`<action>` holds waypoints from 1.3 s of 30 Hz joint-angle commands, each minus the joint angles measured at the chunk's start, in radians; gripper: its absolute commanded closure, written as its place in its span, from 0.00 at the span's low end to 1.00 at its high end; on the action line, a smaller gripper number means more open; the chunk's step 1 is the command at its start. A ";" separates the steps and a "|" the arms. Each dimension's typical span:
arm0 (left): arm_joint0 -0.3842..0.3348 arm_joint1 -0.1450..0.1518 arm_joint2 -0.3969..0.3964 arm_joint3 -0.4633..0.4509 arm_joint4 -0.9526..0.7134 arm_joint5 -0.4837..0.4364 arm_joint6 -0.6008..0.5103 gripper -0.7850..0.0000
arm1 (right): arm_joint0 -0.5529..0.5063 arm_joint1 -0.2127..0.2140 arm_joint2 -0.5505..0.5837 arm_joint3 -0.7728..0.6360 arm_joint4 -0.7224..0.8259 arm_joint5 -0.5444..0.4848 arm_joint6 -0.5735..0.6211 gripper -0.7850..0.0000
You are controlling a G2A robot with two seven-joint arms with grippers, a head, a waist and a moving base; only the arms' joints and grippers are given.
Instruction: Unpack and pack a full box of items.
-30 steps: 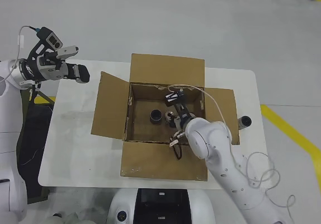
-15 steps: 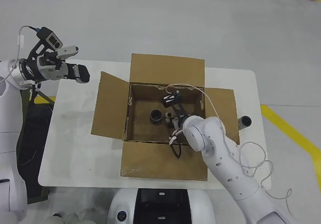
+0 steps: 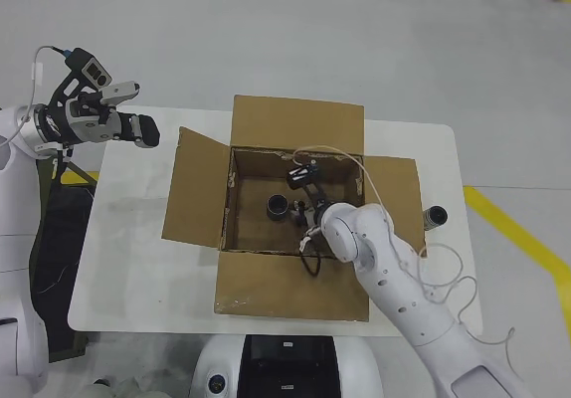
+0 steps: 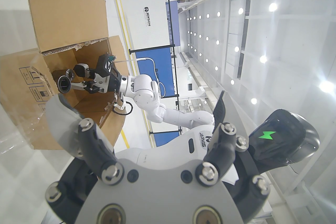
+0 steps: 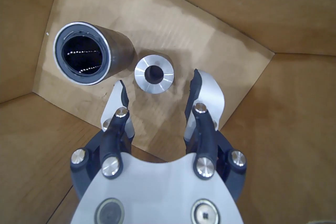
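Left gripper (image 3: pixel 148 130): wide open, empty, well away from box (image 3: pixel 198 189).
Cylinder (image 5: pixel 86 54): upright on box floor, just outside one finger (image 5: pixel 121 93) of right gripper (image 5: pixel 158 86).
Bush (image 5: pixel 154 74): upright, just beside cylinder, between and slightly ahead of right fingertips. Jaws spread wide, nothing held.
Risks, judged:
- Near finger clips cylinder on descent and topples it.
- Smooth tapered bush squirts out under off-centre squeeze.
- Closing finger shoves bush into cylinder.
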 commanded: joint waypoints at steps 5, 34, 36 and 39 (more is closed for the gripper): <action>0.000 0.000 0.000 0.000 0.000 0.000 0.000 0.00 | 0.028 -0.007 0.009 0.060 0.033 -0.005 -0.030 0.31; 0.000 0.000 0.000 0.000 0.000 0.000 0.000 0.00 | -0.023 0.000 0.047 -0.069 0.010 -0.017 -0.028 1.00; 0.000 0.000 0.000 0.000 0.000 0.000 0.000 0.00 | -0.043 0.004 0.053 -0.118 -0.006 -0.016 -0.020 1.00; 0.000 0.000 0.000 0.000 0.000 0.000 0.000 0.00 | -0.074 0.010 0.062 -0.195 -0.035 -0.013 -0.008 1.00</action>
